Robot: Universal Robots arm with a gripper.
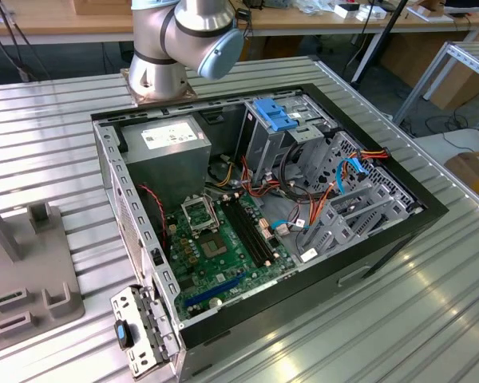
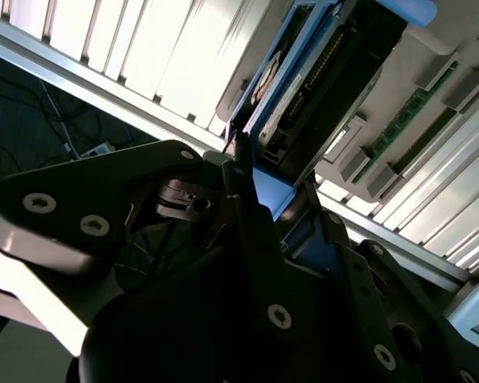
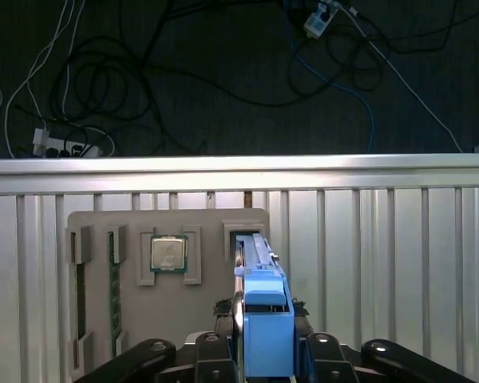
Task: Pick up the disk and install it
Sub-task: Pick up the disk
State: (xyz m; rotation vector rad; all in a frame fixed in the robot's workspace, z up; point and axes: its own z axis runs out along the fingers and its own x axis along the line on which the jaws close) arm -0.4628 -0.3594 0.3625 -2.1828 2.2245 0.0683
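My gripper point(image 3: 267, 339) is shut on the disk point(image 3: 263, 295), a grey drive seen edge-on in its bright blue carrier. The dark fingers point(image 3: 311, 345) press on either side of the blue end piece. In the second wrist view the disk point(image 2: 303, 88) sticks out past the gripper point(image 2: 263, 187), its blue rail and connector edge showing. It hangs over the grey fixture tray point(image 3: 199, 319), with its far end in line with a slot there. I cannot tell whether it touches the tray.
The open computer case point(image 1: 399, 235) lies on the slatted metal table, with an upright grey drive bay point(image 1: 259, 148) topped by a blue latch point(image 1: 275, 116). The arm's base point(image 1: 156, 76) stands behind it. The tray point(image 1: 32, 275) lies at the exterior view's left, holding a processor point(image 3: 168, 254) and memory sticks point(image 2: 407, 120). Cables lie on the floor beyond the table edge.
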